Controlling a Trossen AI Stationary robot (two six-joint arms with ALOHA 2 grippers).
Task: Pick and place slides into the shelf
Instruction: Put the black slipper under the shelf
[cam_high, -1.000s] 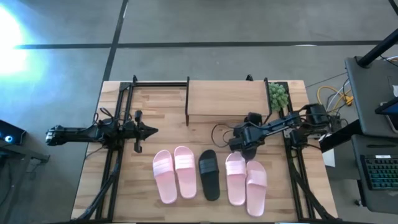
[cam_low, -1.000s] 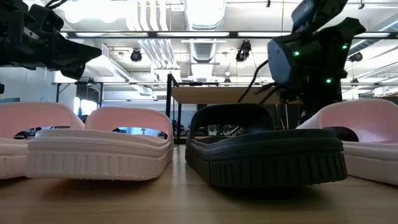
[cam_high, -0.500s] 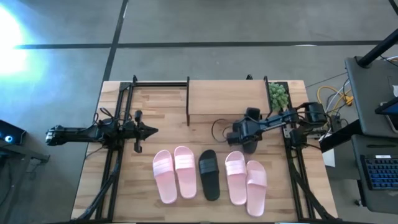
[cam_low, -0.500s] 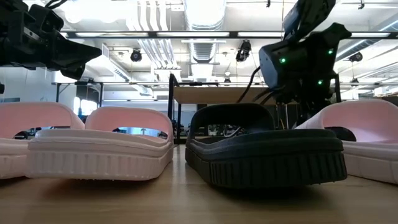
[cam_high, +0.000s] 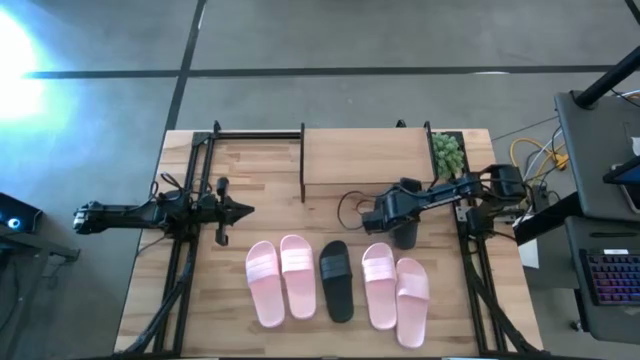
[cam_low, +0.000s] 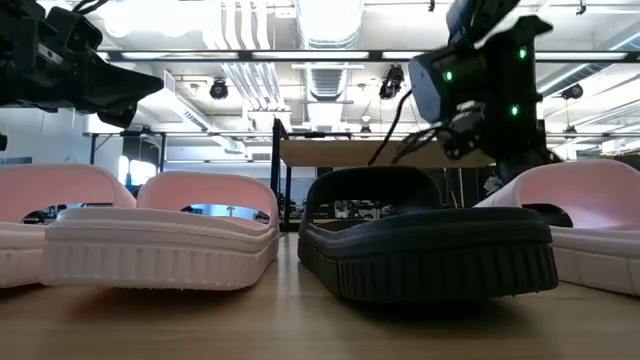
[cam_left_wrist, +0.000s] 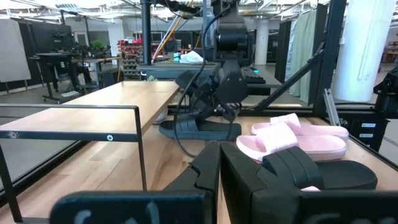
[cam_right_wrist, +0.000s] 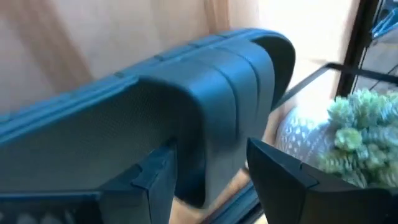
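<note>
Low in the high view, on the wooden tabletop (cam_high: 225, 320): row of broad-strap slides (cam_high: 300, 277), four pink, one black. Mid-frame, right hand (cam_right_wrist: 208, 168) spread open astride another black slide (cam_left_wrist: 199, 129), lying short of the light-wood shelf (cam_high: 365, 155). Risks snagging the strap on lifting. Left hand (cam_high: 240, 210) shut, idle.

Shelf (cam_left_wrist: 118, 93), black slide (cam_left_wrist: 199, 129) beneath right end effector (cam_left_wrist: 219, 106), pink slides (cam_left_wrist: 298, 137)

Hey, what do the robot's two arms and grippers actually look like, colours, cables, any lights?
Both arms are dark, jointed, with loose black cables. The left gripper ends in dark, tapered fingers. The right gripper has a bulky black housing with small green lights; its fingers are dark, angular blocks.
</note>
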